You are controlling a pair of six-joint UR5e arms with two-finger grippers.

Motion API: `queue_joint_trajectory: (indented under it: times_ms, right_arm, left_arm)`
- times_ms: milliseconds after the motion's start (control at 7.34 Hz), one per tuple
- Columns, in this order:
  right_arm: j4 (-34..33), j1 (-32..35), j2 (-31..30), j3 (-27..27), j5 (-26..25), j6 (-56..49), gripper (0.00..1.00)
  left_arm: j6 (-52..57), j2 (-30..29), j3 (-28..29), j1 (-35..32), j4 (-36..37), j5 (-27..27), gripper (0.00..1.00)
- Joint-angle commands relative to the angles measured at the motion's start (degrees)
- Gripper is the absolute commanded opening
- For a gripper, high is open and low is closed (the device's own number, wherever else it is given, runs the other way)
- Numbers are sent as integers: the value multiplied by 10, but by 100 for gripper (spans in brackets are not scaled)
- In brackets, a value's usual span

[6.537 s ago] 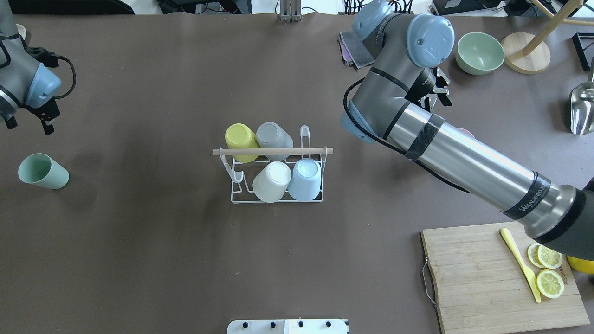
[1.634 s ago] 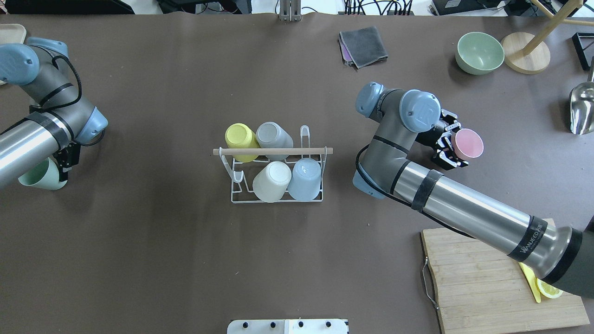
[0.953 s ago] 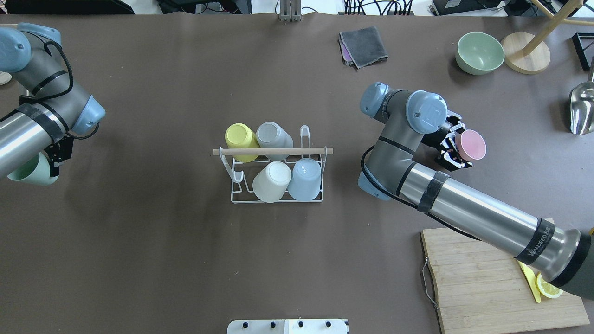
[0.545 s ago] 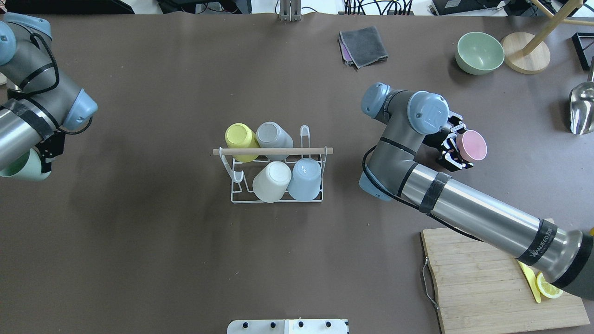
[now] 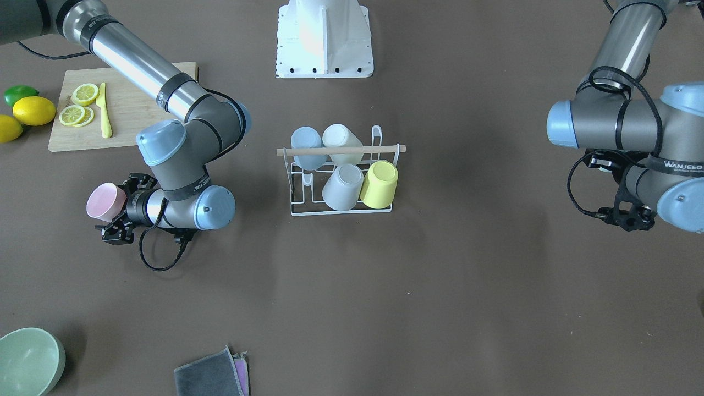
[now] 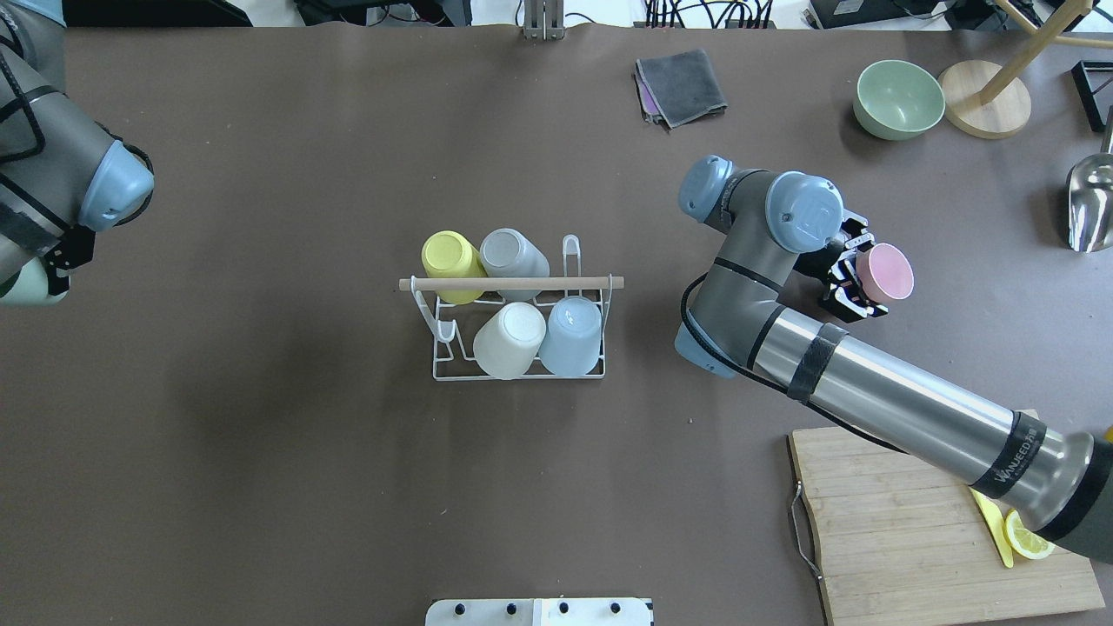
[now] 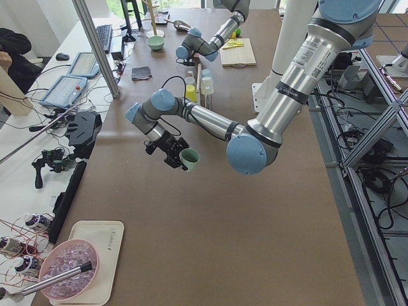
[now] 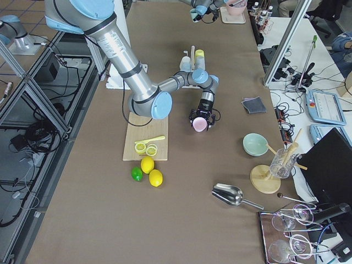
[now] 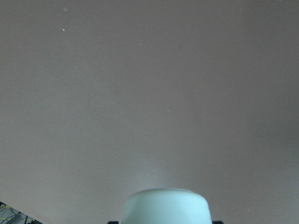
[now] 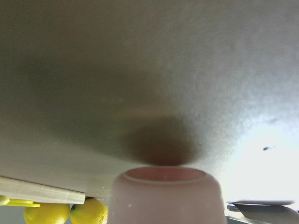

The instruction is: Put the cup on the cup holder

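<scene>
The cup holder point(image 6: 513, 283), a white wire rack with a wooden rod, stands mid-table and carries a yellow, a grey, a cream and a light blue cup upside down. It also shows in the front view point(image 5: 341, 149). My right gripper point(image 6: 859, 278) is open around a pink cup point(image 6: 885, 271), lying on its side to the right of the rack and also seen in the front view point(image 5: 104, 202). My left gripper point(image 7: 176, 153) is shut on a pale green cup point(image 7: 190, 158), held above the table at the far left point(image 6: 24, 285).
A wooden cutting board point(image 6: 904, 530) with lemon slices and a yellow knife lies at the front right. A green bowl point(image 6: 899, 98), a wooden stand base point(image 6: 985, 100) and a metal scoop point(image 6: 1089, 204) are at the back right. A grey cloth point(image 6: 681, 84) lies behind the rack.
My left arm closed on the green cup, lifted it off the table and carried it toward the view's left edge. My right gripper moved down to the pink cup and is still open around it.
</scene>
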Motion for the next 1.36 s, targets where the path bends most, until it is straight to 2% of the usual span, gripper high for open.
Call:
queue_joint_trajectory:
  times_ms: [0,272,409,681,817,953,1089,1226]
  right_arm:
    - [1,0,0,0,0,0,97]
    - [1,0,0,0,0,2,96]
    - [1,0,0,0,0,3,96]
    - [1,0,-1,0,0,4,96]
    - [1,0,-1,0,0,4,96]
    - [1,-1,-1,0,1,4,96]
    - [1,-1,-1,0,0,4,96]
    - [1,-1,-1,0,0,5,86]
  left_arm:
    - [-50,72,-80,-2,-73,5,0]
    - [-87,178,-164,-2,-172,6,0]
    - [-88,213,-190,-2,-224,26,0]
    - [-88,205,-227,10,-242,66,0]
    - [-88,166,-225,29,-255,91,0]
    - [-90,130,-228,44,-264,146,0]
    - [-113,118,-223,57,-302,151,0]
    - [-155,124,-223,70,-370,169,0]
